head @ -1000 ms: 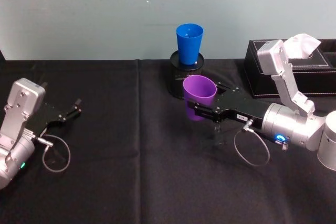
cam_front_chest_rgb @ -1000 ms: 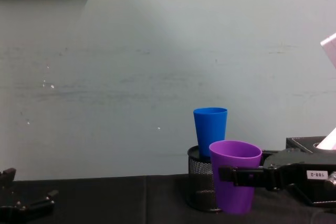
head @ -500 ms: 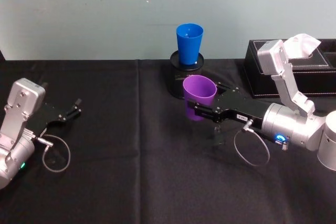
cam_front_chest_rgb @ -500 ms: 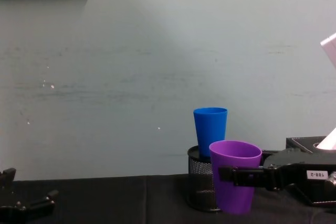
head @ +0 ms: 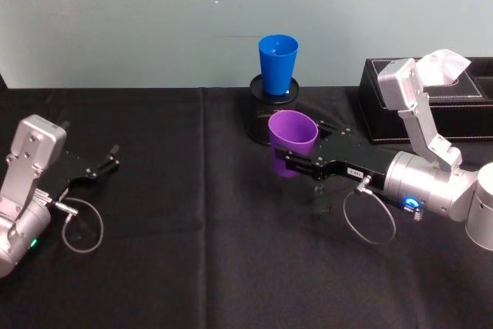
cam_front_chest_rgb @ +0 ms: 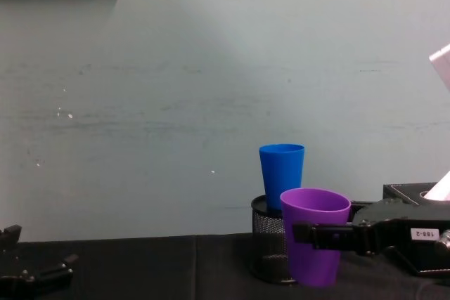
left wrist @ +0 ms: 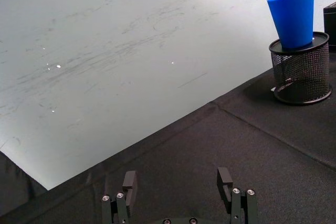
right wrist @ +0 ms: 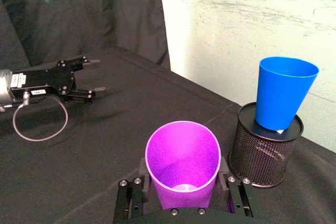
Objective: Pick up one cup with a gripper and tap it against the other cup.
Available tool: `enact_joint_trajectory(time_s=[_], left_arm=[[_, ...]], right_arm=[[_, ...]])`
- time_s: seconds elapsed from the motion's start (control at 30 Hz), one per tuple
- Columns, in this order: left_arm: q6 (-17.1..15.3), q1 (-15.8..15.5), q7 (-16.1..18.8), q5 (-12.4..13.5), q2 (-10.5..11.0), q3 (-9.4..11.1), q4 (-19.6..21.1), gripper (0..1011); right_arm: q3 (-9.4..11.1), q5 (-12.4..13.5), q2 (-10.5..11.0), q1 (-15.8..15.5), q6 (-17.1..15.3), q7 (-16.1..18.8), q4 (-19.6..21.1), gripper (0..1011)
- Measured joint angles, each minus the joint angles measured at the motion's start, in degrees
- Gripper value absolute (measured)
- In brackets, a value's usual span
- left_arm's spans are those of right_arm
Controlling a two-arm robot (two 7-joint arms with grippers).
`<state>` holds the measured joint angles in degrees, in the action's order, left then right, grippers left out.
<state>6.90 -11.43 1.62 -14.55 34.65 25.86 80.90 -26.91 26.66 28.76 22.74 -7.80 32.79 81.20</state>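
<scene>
The purple cup point(head: 293, 138) stands upright, and my right gripper point(head: 296, 158) is shut around its middle from the right. From the wrist, the cup point(right wrist: 182, 162) sits between the two black fingers point(right wrist: 132, 202). The blue cup point(head: 277, 62) rests on top of a black mesh pen holder point(head: 266, 117) just behind the purple one, with a small gap between the two cups. From the chest, the purple cup point(cam_front_chest_rgb: 314, 240) overlaps the holder and the blue cup point(cam_front_chest_rgb: 281, 173) rises behind it. My left gripper point(head: 108, 162) rests open at the far left, holding nothing point(left wrist: 177, 182).
A black tissue box point(head: 385, 105) with a white tissue point(head: 447, 63) stands at the back right, close behind my right arm. The grey wall runs right behind the pen holder. Black cloth point(head: 192, 252) covers the table.
</scene>
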Motion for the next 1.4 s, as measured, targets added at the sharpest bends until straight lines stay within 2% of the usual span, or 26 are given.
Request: enact_joint_trajectory(time_s=[1.03, 1.23, 1.4], left_arm=[[0.0, 0.0, 0.0, 0.0, 0.0, 0.0, 0.0, 1000], [0.0, 0.0, 0.0, 0.0, 0.0, 0.0, 0.0, 1000], [0.0, 0.0, 0.0, 0.0, 0.0, 0.0, 0.0, 1000]], right_arm=[[-0.3, 0.1, -0.1, 0.3, 0.0, -0.1, -0.2, 726], [-0.8, 0.1, -1.0, 2.3, -0.3, -0.2, -1.9, 726], [-1.6, -0.5, -2.2, 5.5, -1.4, -0.4, -4.4, 726]])
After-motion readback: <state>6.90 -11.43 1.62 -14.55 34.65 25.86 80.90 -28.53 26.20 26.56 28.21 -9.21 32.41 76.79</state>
